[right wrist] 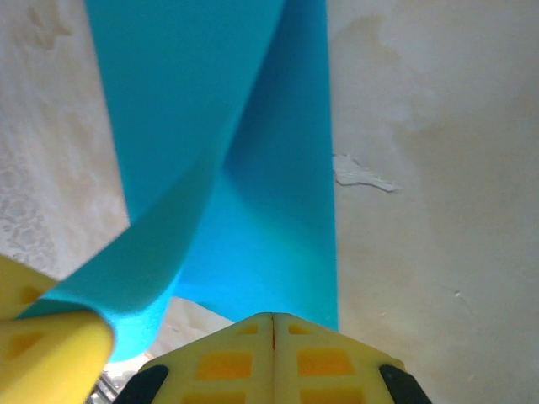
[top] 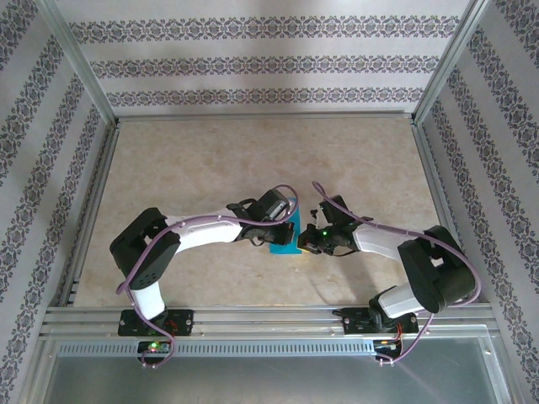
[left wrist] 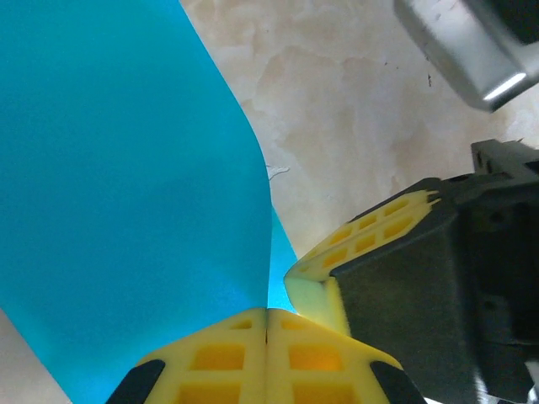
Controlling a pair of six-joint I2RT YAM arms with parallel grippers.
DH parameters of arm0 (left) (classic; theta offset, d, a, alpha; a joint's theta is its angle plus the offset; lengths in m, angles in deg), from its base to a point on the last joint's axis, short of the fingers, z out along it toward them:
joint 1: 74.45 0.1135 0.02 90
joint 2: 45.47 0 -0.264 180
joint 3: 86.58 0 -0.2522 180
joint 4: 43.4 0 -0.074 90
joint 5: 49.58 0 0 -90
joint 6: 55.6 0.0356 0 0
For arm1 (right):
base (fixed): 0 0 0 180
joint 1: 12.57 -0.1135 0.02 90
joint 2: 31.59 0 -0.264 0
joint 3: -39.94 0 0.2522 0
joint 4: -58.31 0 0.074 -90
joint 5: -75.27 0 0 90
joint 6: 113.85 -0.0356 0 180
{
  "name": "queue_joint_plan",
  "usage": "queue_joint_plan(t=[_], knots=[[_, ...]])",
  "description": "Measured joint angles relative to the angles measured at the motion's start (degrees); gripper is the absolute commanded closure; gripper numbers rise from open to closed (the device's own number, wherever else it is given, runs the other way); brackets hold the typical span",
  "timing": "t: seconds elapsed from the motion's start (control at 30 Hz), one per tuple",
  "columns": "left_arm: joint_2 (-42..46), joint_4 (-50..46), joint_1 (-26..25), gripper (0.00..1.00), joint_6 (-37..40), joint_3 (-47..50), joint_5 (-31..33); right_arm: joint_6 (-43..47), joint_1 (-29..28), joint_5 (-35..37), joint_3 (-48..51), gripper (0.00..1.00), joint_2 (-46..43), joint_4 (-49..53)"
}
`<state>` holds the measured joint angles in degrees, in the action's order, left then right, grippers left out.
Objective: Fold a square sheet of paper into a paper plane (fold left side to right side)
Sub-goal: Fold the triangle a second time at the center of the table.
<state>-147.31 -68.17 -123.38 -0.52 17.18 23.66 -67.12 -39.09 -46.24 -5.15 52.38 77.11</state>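
Note:
The square sheet of paper (top: 283, 240) is teal-blue and lies mid-table between the two arms. Its left part curls up off the table (left wrist: 126, 194) over the flat lower layer (right wrist: 269, 252). My left gripper (left wrist: 268, 313) is shut on the edge of the raised flap, and one of its yellow fingers (right wrist: 42, 341) shows in the right wrist view. My right gripper (right wrist: 272, 317) is shut, its tips resting at the near edge of the flat layer. I cannot tell whether paper is pinched between them. Its yellow finger (left wrist: 362, 240) stands close beside the left gripper's tips.
The beige tabletop (top: 210, 168) is bare around the sheet. A small white scrap (right wrist: 362, 172) lies just right of the paper. Patterned walls and metal frame rails (top: 93, 177) close in the table on three sides.

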Motion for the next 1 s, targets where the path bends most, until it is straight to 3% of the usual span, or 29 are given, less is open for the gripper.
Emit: queue_joint_plan(t=[0.67, 1.0], knots=[[0.0, -0.1, 6.6, 1.0, 1.5, 2.1, -7.2, 2.8, -0.3, 1.2, -1.3, 1.0, 2.0, 2.6], [-3.0, -2.6, 8.2, 1.0, 5.3, 1.1, -7.1, 3.2, -0.4, 1.5, -1.7, 1.0, 2.2, 3.3]])
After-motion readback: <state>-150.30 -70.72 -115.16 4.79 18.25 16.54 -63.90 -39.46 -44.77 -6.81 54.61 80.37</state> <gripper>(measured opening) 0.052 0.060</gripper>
